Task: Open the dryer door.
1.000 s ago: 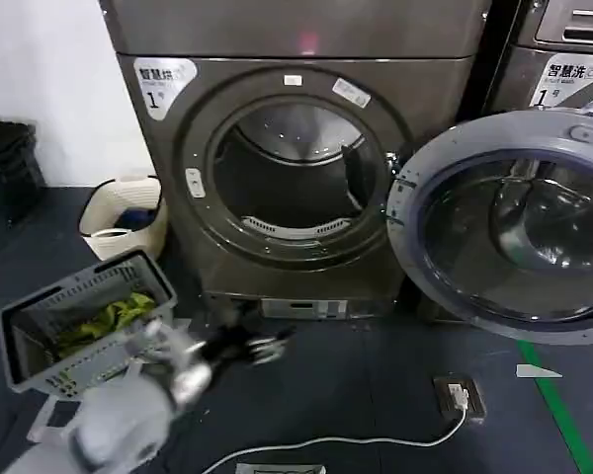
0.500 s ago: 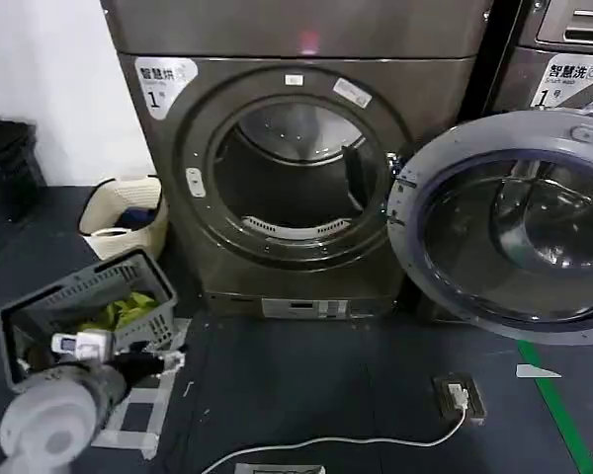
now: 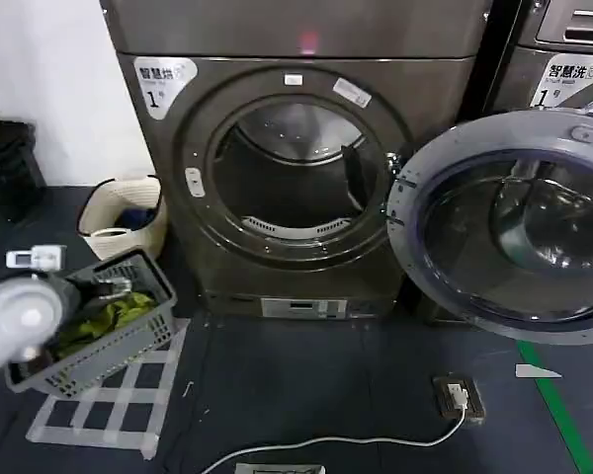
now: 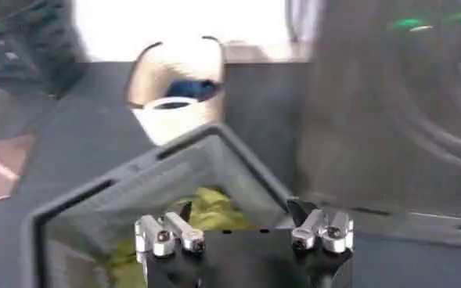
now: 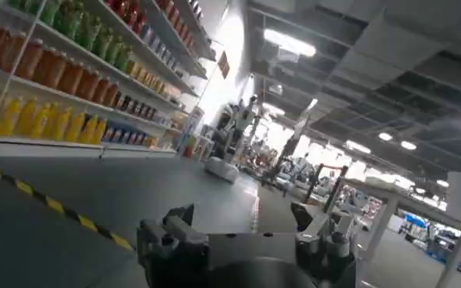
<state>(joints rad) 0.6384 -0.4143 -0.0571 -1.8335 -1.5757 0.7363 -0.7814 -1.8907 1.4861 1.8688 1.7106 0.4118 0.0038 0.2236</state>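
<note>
The dryer stands in front of me, and its round glass door is swung wide to the right on its hinge, leaving the drum opening bare. My left gripper hangs far left, over a grey basket and well away from the door. In the left wrist view the left gripper is open with nothing between its fingers, and the dryer's front lies off to one side. My right gripper is open and empty too, facing a room with shelves.
The grey laundry basket holds green clothes. A cream basket stands by the dryer's left side. White tape squares, a floor socket and a white cable lie on the dark floor. A second machine stands at right.
My left arm has swung from in front of the dryer's base to the left and up, ending over the grey basket. The door has stayed open.
</note>
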